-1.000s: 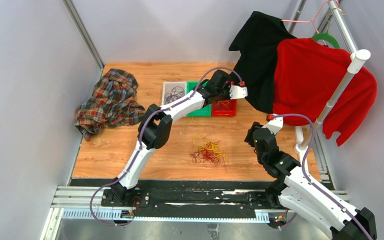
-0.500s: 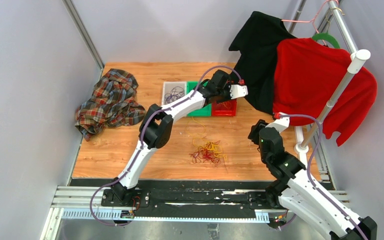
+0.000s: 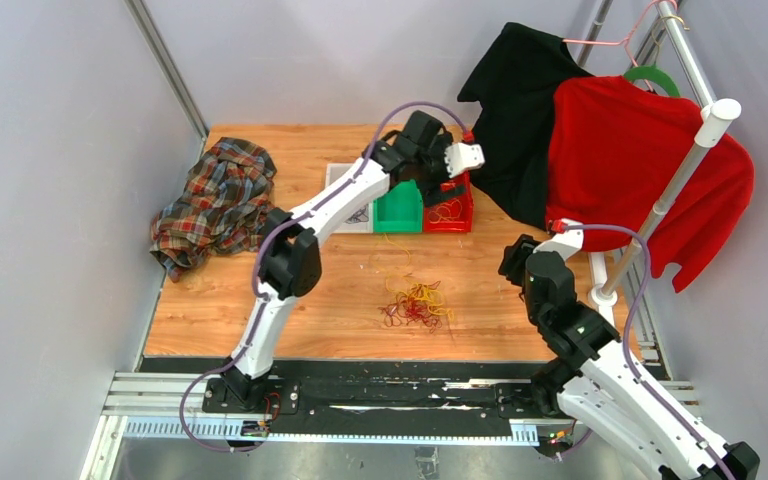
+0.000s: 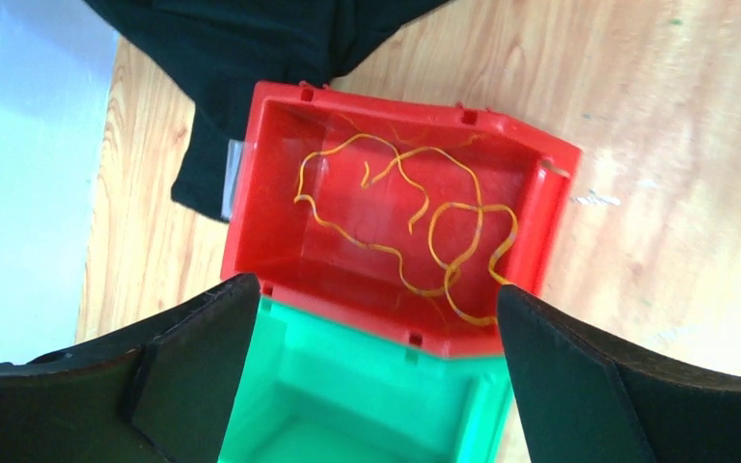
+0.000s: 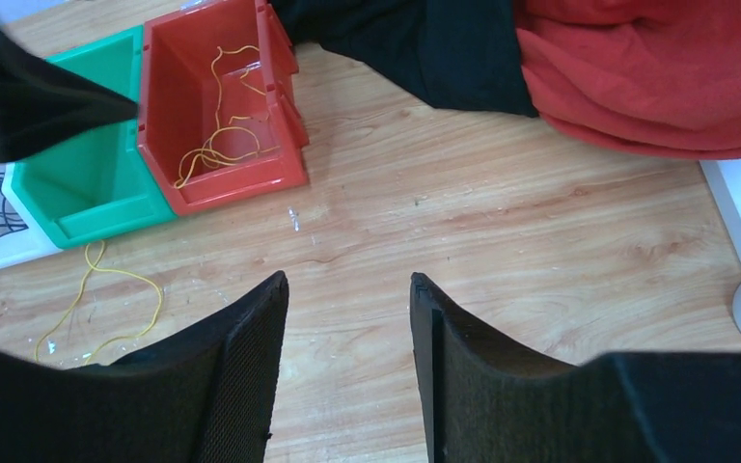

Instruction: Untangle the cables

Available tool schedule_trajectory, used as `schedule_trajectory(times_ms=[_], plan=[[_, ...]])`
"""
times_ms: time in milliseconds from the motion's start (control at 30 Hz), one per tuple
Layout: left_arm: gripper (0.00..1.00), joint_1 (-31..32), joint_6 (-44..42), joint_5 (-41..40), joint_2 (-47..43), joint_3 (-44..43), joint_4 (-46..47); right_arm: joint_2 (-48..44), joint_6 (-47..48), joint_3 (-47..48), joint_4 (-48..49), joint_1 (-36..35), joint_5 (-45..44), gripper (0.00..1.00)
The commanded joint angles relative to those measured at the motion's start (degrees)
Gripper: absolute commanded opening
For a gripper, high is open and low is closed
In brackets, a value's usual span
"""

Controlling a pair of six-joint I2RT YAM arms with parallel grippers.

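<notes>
Overhead, my left claw (image 4: pixel 376 294) hangs spread and empty above the red bin (image 4: pixel 270 222), where yellow cables (image 4: pixel 425 207) lie, apparently sorted by colour. The tangle (image 3: pixel 415 305) sits near the tabletop's (image 3: pixel 260 300) front edge. My right claw (image 5: pixel 347 289) is parted and empty.

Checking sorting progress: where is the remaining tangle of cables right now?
Top view: the tangle lies on the table near its front edge, roughly mid-width, on the robot's side of the green bin and red bin.

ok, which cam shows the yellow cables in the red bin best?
Left wrist: it looks straight down into the red bin, so the yellow cables lie mid-frame and each loop is traceable. Right wrist shows them small, at a slant, in its upper left. Top external shows only a faint squiggle.
</notes>
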State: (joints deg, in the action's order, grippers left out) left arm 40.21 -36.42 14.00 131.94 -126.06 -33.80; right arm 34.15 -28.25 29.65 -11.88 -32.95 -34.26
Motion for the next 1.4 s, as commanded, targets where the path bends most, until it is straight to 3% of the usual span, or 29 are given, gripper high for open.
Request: schedule_trajectory(times_ms=[0,133,300,567,667,800,933,1200,1367], plan=[[0.98,-2.5,0.4,7.5,-11.7,1.8,-10.5,0.8,1.1,2.3,-0.7,0.8,1.8,0.52],[0.98,-4.9,-5.9,12.7,-23.6,18.7,-16.7,2.3,0.9,1.4,1.3,0.8,4.7,0.58],[0.97,-5.3,-16.4,12.4,-32.5,39.0,-16.2,5.4,-0.9,0.0,5.4,0.8,9.0,0.61],[0.92,-3.2,-30.7,13.1,-27.1,38.2,-20.0,9.1,-2.5,-0.7,7.8,0.8,13.4,0.61],[0.89,-2.9,-39.8,16.2,-25.6,38.7,-25.6,9.5,-3.0,-1.1,8.0,0.8,13.6,0.6],[0.89,-2.7,-52.7,13.8,-26.4,43.9,-26.8,10.6,-3.0,-1.5,7.9,0.8,14.3,0.58],[0.83,-2.1,-48.5,14.7,-25.0,43.3,-20.9,11.5,-3.7,-1.5,8.1,0.8,15.2,0.55],[0.71,0.4,-47.4,10.7,-26.0,51.4,-8.8,11.8,-3.9,-1.9,9.3,0.8,19.3,0.52],[0.58,1.2,-48.5,8.8,-28.6,57.8,0.0,12.9,-3.1,-0.4,8.8,0.8,21.5,0.51]])
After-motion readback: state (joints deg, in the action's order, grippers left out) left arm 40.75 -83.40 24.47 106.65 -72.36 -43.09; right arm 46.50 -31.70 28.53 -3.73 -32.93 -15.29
